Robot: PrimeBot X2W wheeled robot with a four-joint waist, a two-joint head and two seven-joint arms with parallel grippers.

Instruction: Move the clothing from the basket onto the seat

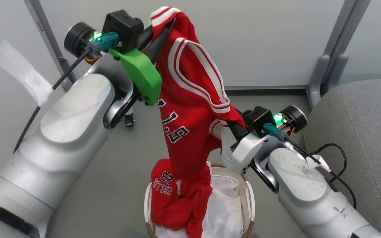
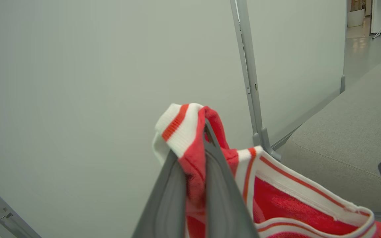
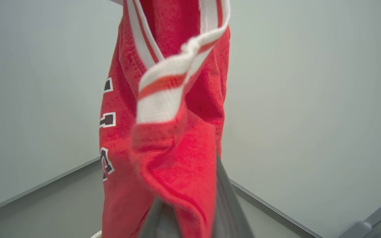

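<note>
A red jersey (image 1: pixel 190 99) with white trim, part of the clothing, hangs stretched between my two grippers above the basket (image 1: pixel 247 195). My left gripper (image 1: pixel 169 26) is raised high and shut on the jersey's striped shoulder strap (image 2: pixel 177 127); in the left wrist view the left gripper (image 2: pixel 192 145) pinches that strap. Lower and to the right, my right gripper (image 1: pixel 235 127) is shut on the other shoulder, with red fabric (image 3: pixel 177 172) draped over its fingers (image 3: pixel 225 201). The jersey's hem still trails into the basket, where more red clothing printed "BULLS 23" (image 1: pixel 164 185) lies on the white liner (image 1: pixel 225 205). The grey seat (image 1: pixel 359 132) is at the right.
Pale partition walls with grey metal posts (image 1: pixel 332 56) stand behind the basket. A black cable (image 1: pixel 341 155) loops by my right forearm at the seat's edge. Grey floor (image 1: pixel 117 172) surrounds the basket. The seat (image 2: pixel 342 132) lies beyond the held strap.
</note>
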